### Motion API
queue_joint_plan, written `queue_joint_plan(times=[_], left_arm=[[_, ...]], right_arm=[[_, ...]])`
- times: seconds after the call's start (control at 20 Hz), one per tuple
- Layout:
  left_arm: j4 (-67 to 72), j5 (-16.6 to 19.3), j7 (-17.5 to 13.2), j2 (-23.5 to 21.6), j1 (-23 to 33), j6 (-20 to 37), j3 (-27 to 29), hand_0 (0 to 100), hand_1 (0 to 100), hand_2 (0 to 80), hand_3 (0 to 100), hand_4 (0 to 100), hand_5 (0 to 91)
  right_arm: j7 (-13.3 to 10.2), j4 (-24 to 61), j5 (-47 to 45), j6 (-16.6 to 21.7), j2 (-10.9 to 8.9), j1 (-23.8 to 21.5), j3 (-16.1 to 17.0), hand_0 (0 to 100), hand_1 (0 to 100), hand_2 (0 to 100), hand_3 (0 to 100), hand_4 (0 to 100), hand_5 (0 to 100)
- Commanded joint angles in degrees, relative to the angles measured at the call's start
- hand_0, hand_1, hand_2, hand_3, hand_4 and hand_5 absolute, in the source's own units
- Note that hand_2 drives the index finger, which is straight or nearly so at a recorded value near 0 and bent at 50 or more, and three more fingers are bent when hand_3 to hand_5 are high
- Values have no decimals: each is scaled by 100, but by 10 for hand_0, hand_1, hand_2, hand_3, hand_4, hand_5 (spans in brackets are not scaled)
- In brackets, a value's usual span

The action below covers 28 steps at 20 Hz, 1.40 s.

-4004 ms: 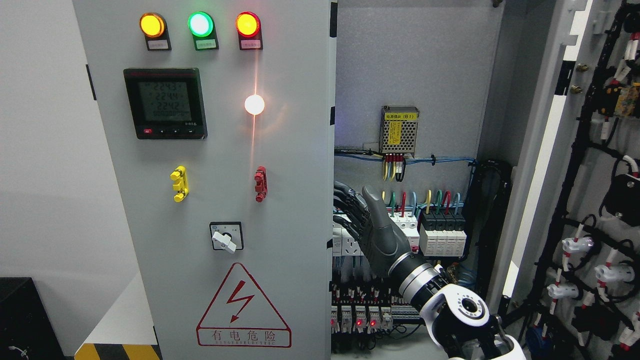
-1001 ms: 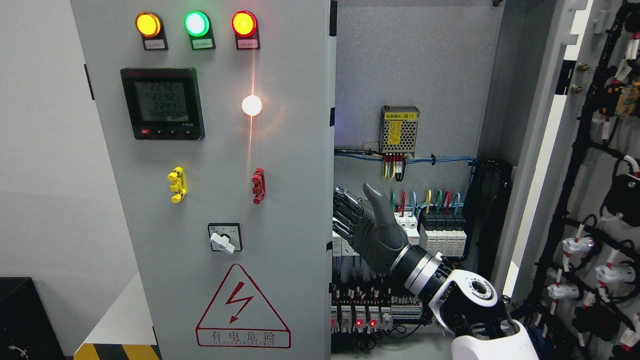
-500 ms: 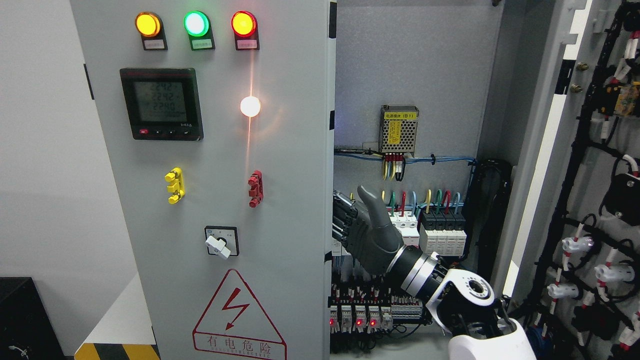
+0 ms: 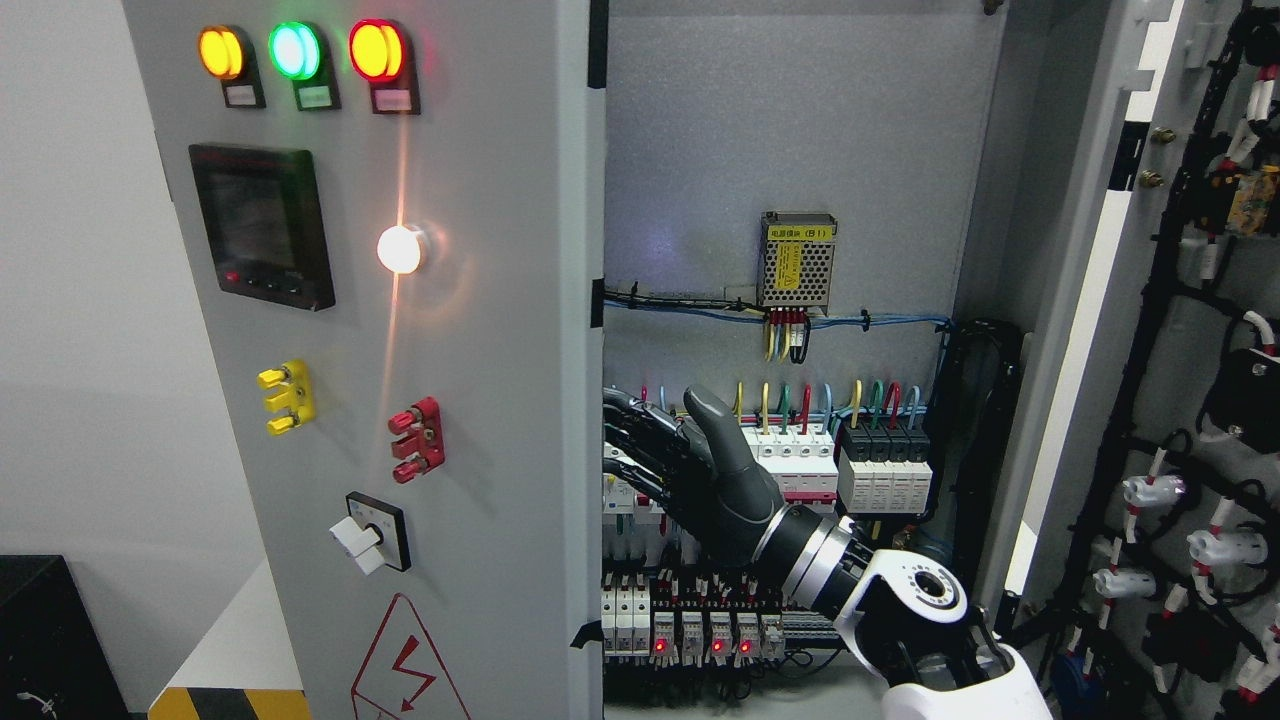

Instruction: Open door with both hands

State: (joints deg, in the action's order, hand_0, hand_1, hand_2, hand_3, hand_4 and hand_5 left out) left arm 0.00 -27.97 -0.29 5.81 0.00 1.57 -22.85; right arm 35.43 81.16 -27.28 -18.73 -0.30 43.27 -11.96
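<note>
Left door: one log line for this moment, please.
left door: partly open | right hand: fingers at its edge | left hand: not in view

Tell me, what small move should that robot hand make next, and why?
Probably keep pushing the grey metal cabinet door leftward. The dark right hand has its fingers at the door's inner edge, and the door is only partly swung, covering the cabinet's left side.
</note>
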Motion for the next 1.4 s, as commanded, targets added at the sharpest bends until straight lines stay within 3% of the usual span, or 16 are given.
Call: queue_joint_plan(times=[0.0, 0.2, 0.3, 0.5, 0.75, 1.35], left_arm=[[26, 2, 3, -1, 96, 1, 0, 0, 0, 0, 0, 0, 0], [26, -7, 3, -1, 96, 1, 0, 0, 0, 0, 0, 0, 0], [26, -7, 3, -1, 96, 1, 0, 0, 0, 0, 0, 0, 0], [26, 2, 3, -1, 96, 1, 0, 0, 0, 0, 0, 0, 0], [26, 2, 3, -1, 96, 1, 0, 0, 0, 0, 0, 0, 0], [26, 2, 3, -1, 96, 1, 0, 0, 0, 0, 0, 0, 0]], right_arm=[[-1, 304, -164, 10, -199, -196, 89, 0, 0, 0, 0, 0, 0], [349, 629, -172, 10, -208, -433, 36, 0, 0, 0, 0, 0, 0], [429, 699, -172, 1, -225, -521, -157, 0, 0, 0, 0, 0, 0], [447, 945, -225, 1, -462, -758, -508, 0, 0, 0, 0, 0, 0], [447, 1138, -603, -34, -576, -1101, -1106, 0, 0, 0, 0, 0, 0], [447, 1675, -612, -43, -823, -1629, -1766, 0, 0, 0, 0, 0, 0]])
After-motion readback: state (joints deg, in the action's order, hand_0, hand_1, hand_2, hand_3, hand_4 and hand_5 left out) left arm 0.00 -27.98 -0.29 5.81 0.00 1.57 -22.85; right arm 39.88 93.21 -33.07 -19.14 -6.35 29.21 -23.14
